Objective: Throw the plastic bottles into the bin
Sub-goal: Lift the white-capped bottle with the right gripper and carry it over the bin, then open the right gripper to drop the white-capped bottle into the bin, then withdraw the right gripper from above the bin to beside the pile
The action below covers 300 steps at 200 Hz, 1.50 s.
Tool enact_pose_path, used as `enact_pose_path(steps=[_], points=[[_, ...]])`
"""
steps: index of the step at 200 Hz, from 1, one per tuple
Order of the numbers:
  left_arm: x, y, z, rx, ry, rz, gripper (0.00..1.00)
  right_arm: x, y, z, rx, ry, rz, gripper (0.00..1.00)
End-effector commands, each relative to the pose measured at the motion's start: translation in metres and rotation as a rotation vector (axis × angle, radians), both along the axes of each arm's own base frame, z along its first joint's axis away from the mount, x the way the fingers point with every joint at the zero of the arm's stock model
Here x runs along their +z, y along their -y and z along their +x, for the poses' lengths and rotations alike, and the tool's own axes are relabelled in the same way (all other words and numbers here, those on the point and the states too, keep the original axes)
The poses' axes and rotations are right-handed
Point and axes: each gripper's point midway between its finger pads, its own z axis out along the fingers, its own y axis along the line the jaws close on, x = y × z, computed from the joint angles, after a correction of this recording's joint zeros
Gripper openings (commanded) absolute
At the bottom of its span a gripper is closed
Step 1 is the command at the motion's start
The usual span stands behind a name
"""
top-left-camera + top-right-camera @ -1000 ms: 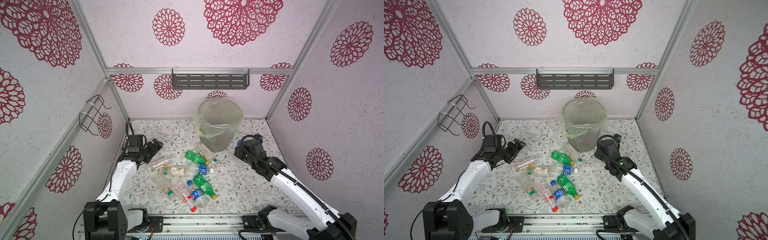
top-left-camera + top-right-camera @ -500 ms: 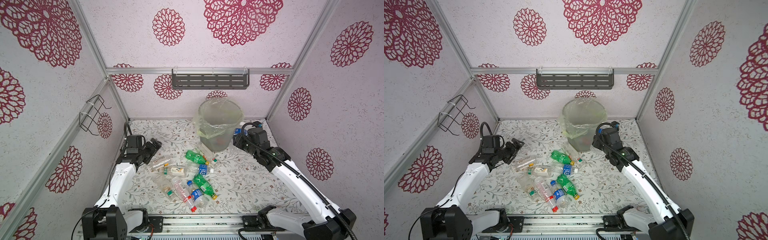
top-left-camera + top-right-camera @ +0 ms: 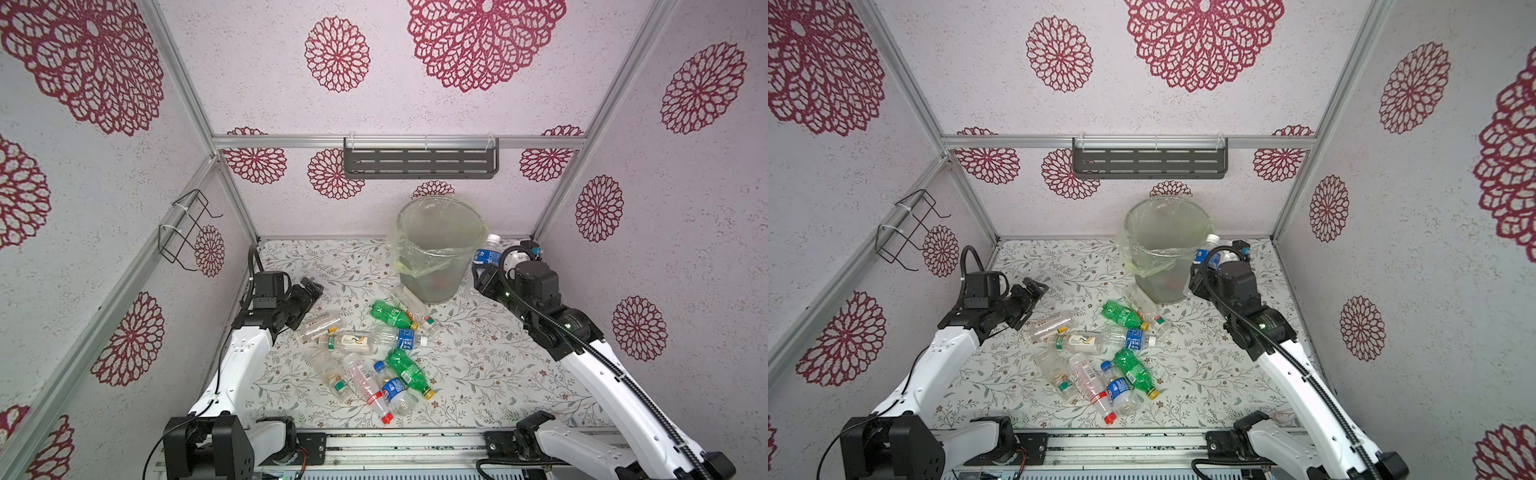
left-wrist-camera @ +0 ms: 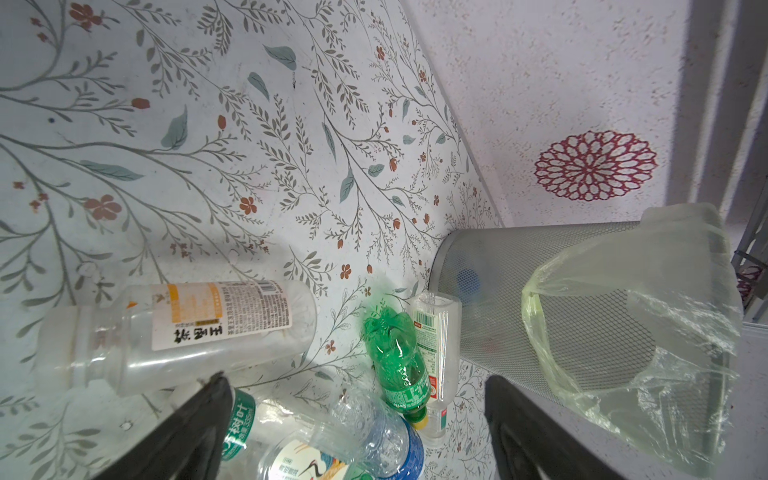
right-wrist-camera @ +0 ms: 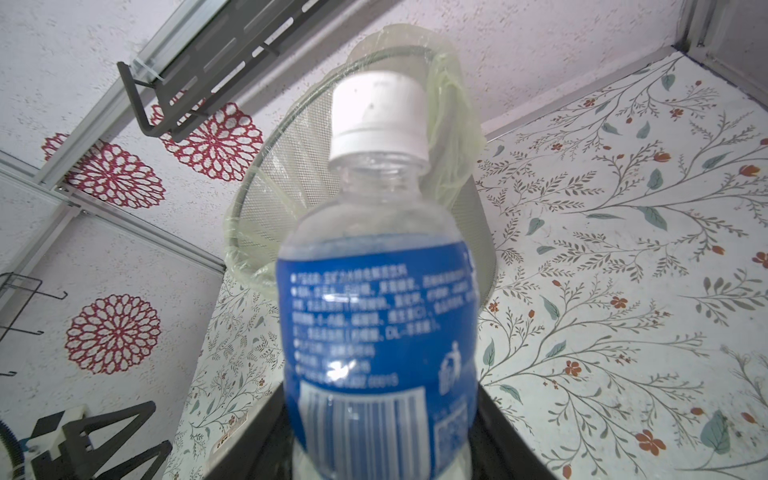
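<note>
The right hand (image 3: 482,274) is clenched around the lower body of a blue-labelled bottle (image 3: 485,256), which stands cap-up in the grip. The bottle is raised just beside the bin (image 3: 432,278), on the bin's right in both top views. Its white cap is about level with the rim, but the bottle is outside it, not over the opening.

The main risk, as I judge it, is letting go too early. From here the bottle would drop down the outside of the mesh onto the table (image 3: 478,365). The crossing has its own hazard. The bag (image 4: 623,332) hangs loose over the rim, and a low pass could snag it or nudge the bin, which looks light enough to tip. The grip sits low on a thin, smooth bottle, so the bottle could also swing or slip if the wrist turns fast.

The left hand (image 3: 309,291) is wide open and empty, poised off the far-left edge of the other plastic bottles (image 3: 374,353), which lie in a loose heap on the table. One clear bottle (image 3: 409,301) rests against the foot of the bin.
</note>
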Motion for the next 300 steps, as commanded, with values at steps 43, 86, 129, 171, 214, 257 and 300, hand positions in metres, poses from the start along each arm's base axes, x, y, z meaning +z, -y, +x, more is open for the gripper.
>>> enact_pose_path(steps=[43, 86, 129, 171, 214, 257, 300], points=[[0.001, -0.001, 0.002, 0.004, 0.014, -0.004, 0.97, 0.029, 0.004, -0.01, 0.013, 0.145, 0.071, 0.56], [0.001, -0.002, 0.0, 0.013, 0.014, -0.004, 0.97, 0.069, -0.02, 0.031, 0.04, 0.186, 0.069, 0.56], [0.019, -0.005, 0.01, 0.046, 0.064, -0.021, 0.97, 0.1, -0.043, 0.126, -0.055, 0.169, -0.024, 0.86], [0.037, -0.013, 0.004, 0.063, 0.091, 0.032, 0.97, 0.117, -0.064, 0.146, 0.0, 0.173, 0.001, 0.99], [0.03, -0.015, 0.001, 0.063, 0.076, 0.039, 0.97, 0.124, -0.054, 0.1, 0.056, 0.3, 0.071, 0.99], [0.024, -0.018, 0.003, 0.06, 0.055, 0.05, 0.97, 0.092, -0.033, 0.057, 0.061, 0.26, 0.033, 0.99], [0.019, -0.019, 0.005, 0.068, 0.037, 0.046, 0.97, 0.052, -0.012, 0.024, 0.032, 0.222, 0.015, 0.99]])
